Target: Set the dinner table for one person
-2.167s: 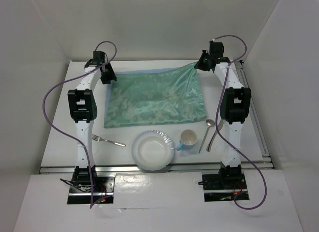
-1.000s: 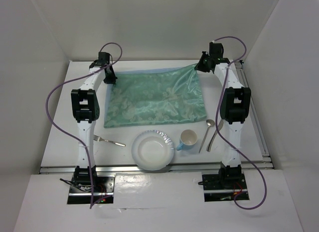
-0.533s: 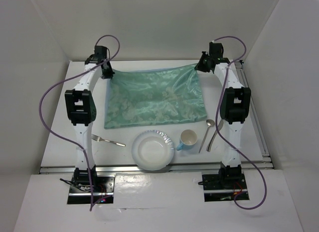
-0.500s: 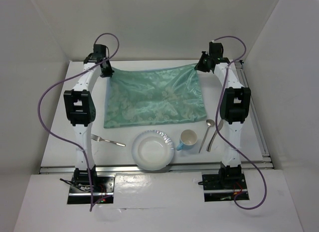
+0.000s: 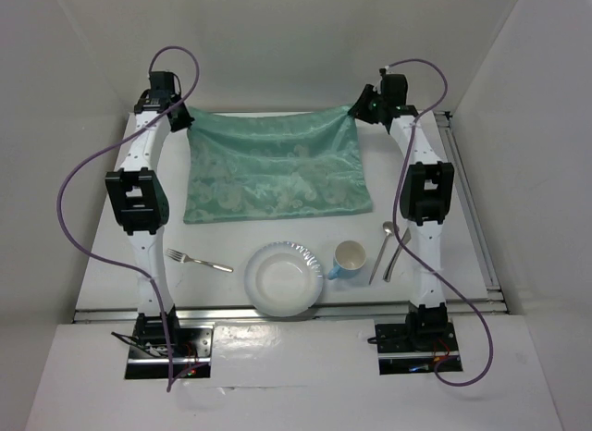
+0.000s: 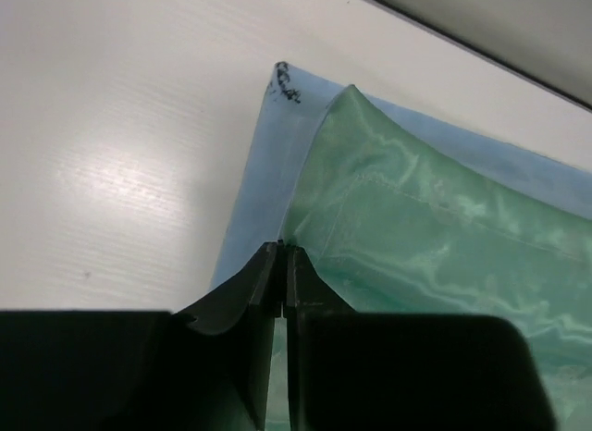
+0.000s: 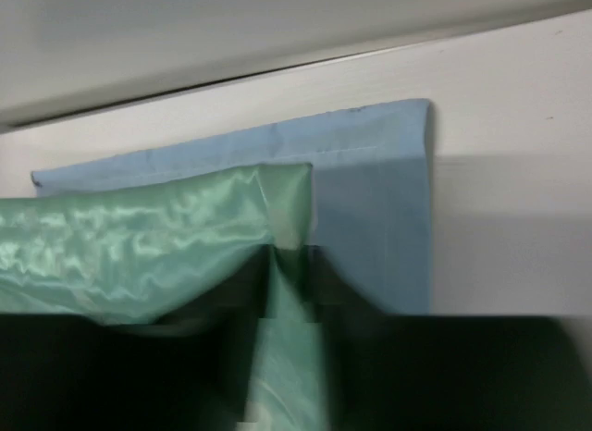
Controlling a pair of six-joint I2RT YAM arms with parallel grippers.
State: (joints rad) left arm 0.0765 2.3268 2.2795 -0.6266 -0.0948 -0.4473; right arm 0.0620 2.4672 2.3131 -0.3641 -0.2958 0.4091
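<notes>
A shiny green patterned mat [image 5: 275, 172] is stretched across the far half of the dinner table [image 5: 231, 242], its far edge lifted between both arms. At the far left corner my left gripper [image 5: 178, 119] is shut on the mat [image 6: 416, 255], with the jaws [image 6: 282, 248] pressed together on its edge. My right gripper [image 5: 356, 113] holds the far right corner. In the blurred right wrist view the green mat [image 7: 148, 241] runs between the jaws of the right gripper [image 7: 296, 255]. A blue cloth [image 6: 268, 153] [image 7: 379, 190] lies flat under the mat.
Along the near edge lie a fork [image 5: 199, 261], a white plate [image 5: 285, 279], a white and blue cup [image 5: 349, 260], a spoon [image 5: 386, 237] and a knife [image 5: 400, 255]. A metal rail [image 5: 474, 218] runs down the right side. White walls enclose the table.
Both grippers have moved left and toward the back wall, carrying the mat's far edge. The mat has slid left and now hangs taut between them.
</notes>
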